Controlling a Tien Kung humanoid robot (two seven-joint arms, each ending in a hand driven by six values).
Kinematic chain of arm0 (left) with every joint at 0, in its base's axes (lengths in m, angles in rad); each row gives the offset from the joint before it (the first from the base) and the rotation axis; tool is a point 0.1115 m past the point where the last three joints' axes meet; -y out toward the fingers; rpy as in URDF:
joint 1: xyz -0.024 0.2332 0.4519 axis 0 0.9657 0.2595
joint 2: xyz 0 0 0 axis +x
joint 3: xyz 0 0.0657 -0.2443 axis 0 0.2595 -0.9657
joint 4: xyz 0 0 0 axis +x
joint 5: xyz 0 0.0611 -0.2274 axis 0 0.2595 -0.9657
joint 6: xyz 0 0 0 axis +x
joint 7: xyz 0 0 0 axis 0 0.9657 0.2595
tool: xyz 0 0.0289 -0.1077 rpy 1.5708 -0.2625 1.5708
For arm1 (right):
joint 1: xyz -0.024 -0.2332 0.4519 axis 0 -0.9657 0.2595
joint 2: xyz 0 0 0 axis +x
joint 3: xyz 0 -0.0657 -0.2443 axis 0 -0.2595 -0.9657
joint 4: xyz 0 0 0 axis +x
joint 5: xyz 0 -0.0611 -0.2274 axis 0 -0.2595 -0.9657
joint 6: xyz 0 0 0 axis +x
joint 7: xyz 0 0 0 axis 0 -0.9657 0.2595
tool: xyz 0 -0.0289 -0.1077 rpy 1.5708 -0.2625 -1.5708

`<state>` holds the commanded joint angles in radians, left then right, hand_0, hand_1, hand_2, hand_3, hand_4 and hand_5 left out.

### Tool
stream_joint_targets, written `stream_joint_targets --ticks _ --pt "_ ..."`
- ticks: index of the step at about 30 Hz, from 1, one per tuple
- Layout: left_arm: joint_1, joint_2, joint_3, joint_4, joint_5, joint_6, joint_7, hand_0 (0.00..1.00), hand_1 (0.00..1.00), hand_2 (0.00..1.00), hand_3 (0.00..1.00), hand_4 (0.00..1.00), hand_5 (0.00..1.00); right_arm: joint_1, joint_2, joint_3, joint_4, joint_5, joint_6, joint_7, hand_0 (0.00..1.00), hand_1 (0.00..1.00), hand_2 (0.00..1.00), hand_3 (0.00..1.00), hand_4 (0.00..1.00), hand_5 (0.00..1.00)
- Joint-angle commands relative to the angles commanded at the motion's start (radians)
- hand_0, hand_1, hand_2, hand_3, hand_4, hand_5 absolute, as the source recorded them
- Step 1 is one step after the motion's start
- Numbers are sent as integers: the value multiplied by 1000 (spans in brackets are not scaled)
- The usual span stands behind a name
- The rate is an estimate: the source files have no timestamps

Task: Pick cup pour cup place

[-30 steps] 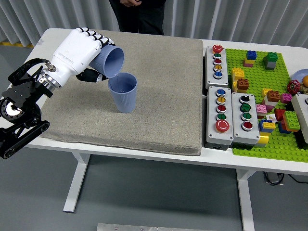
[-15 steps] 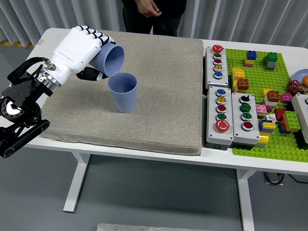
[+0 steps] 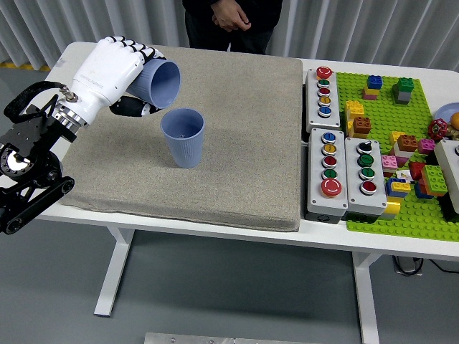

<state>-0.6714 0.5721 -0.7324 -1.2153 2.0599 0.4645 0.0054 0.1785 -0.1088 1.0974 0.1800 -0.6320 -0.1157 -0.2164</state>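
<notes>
Head view: left hand fingers wrap the tilted blue cup above the standing cup; light, thin, squashable, so hold mid-wall gently.

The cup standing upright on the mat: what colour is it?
Light blue, with a ribbed wall; the standing cup shows best in the head view.

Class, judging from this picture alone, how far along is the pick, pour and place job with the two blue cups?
Picking looks done: the left hand grips the tilted cup, lifted off the mat. Pouring is in hand: its mouth points down toward the upright cup, apart from it. Any contents cannot be seen. Placing remains.
</notes>
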Motion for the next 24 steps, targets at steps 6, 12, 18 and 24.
stream_joint_targets --ticks 6,12,18,24 --pt "41 -14 -46 20 -211 -7 -26 499 482 507 522 789 169 -3 1 5 0 -9 2 -2 723 689 736 702 324 292" --pt "111 -47 -143 12 -465 -37 -95 504 482 505 519 789 177 -12 2 10 0 -20 2 -5 722 689 736 704 324 289" --pt "183 -104 -265 11 -718 -50 -123 505 481 505 519 791 179 -21 4 19 0 -41 4 -10 722 689 737 704 323 289" --pt "227 -144 -329 32 -958 -41 -132 506 483 508 521 790 179 -22 4 20 0 -45 5 -11 722 689 736 705 322 290"
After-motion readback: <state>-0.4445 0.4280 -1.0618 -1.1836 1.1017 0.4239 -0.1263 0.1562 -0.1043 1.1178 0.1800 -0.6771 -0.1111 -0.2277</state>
